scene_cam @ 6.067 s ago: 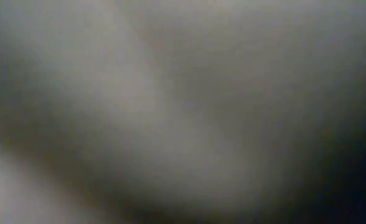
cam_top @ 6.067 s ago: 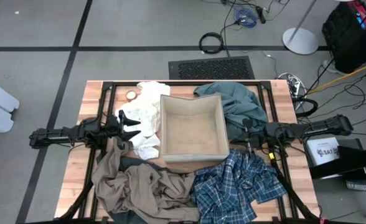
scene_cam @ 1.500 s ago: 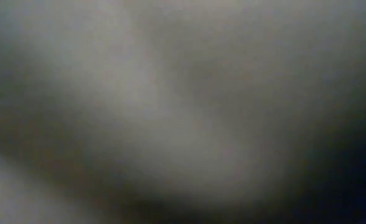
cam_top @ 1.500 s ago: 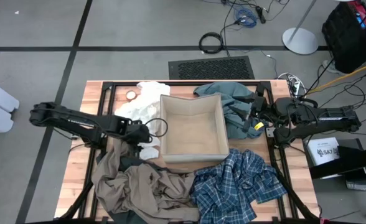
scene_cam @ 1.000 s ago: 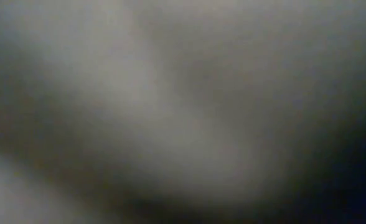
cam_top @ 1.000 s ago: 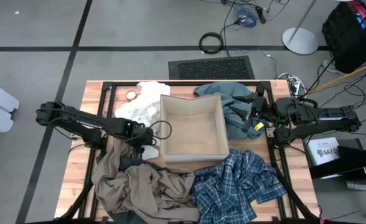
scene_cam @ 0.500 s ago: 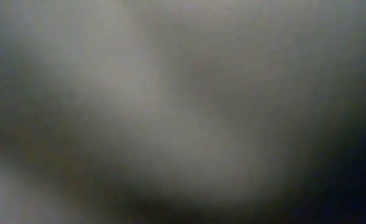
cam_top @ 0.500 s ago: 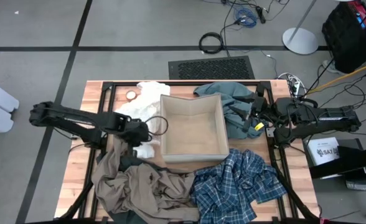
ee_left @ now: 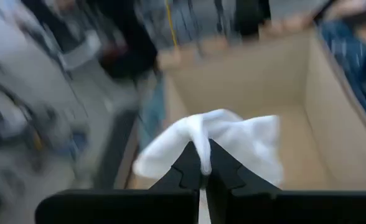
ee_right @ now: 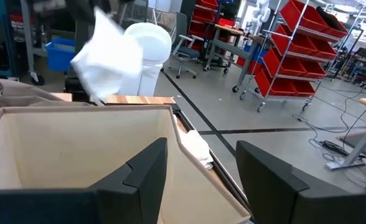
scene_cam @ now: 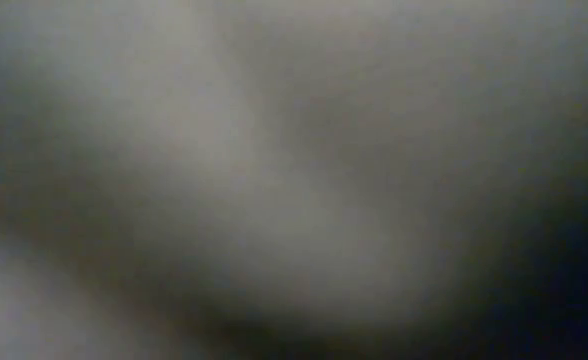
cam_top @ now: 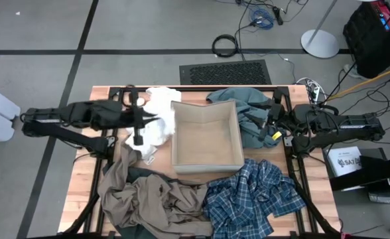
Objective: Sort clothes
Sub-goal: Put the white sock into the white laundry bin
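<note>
My left gripper [cam_top: 147, 120] is raised beside the left wall of the beige cardboard box [cam_top: 206, 166] and is shut on the white garment [cam_top: 160, 126]. The left wrist view shows the gripper [ee_left: 201, 163] with the white garment [ee_left: 233, 140] in front of the box [ee_left: 245, 68]. My right gripper [cam_top: 269, 126] is open and empty over the teal-grey garment [cam_top: 251, 106], right of the box. The plaid garment [cam_top: 248, 199] and the khaki garment [cam_top: 142, 199] lie at the near edge. The low view is blocked by something close to the lens. My left gripper pinches a bunched fold of the white garment [ee_left: 203, 144] between its two shut fingers. The cloth spreads out beyond the fingertips and hangs slack. In the right wrist view the white garment [ee_right: 105, 53] hangs in the air above the box's far edge.
The box stands open at the table's middle, its inside bare. A small round object [cam_top: 140, 101] lies at the far left of the wooden table [cam_top: 82, 166]. Black frame rails cross the table. Cables and a floor grate lie beyond the far edge.
My left gripper has risen from the table and gone toward the far edge, carrying the white garment. The garment has been pulled up off the table beside the box's left wall and now hangs from the fingers. My right arm has risen and its gripper has opened.
</note>
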Tool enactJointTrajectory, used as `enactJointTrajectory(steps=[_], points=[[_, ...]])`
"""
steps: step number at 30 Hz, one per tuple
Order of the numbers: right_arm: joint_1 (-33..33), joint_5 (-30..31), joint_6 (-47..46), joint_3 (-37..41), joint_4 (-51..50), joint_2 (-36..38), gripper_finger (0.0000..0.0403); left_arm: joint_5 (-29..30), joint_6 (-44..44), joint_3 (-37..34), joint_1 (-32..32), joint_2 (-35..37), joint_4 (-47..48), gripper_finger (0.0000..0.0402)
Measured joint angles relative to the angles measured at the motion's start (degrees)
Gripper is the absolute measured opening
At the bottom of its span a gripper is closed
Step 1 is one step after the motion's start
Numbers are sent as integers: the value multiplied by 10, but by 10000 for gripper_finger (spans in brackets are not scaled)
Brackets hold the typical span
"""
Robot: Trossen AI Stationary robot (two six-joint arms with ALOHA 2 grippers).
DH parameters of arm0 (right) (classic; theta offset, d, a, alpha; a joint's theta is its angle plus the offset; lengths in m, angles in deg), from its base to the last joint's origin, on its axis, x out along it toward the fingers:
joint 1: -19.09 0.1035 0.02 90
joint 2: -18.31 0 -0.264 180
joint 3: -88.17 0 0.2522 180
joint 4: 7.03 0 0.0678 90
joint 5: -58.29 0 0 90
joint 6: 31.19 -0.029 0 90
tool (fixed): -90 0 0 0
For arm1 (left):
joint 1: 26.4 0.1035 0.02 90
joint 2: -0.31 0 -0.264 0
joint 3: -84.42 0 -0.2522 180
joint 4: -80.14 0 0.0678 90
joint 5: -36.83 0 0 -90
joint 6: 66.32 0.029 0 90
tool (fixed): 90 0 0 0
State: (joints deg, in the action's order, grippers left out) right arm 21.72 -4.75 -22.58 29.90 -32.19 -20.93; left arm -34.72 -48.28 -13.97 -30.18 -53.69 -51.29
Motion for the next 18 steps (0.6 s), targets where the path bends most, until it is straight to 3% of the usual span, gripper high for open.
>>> enactJointTrajectory(steps=[6,15,18], points=[[0,0,1,0,9,0,180,-38,105,0,0,-23,-127,5],[0,0,1,0,23,0,180,-50,110,0,22,-112,-143,5],[0,0,1,0,29,0,180,-77,109,0,41,-145,-148,5]])
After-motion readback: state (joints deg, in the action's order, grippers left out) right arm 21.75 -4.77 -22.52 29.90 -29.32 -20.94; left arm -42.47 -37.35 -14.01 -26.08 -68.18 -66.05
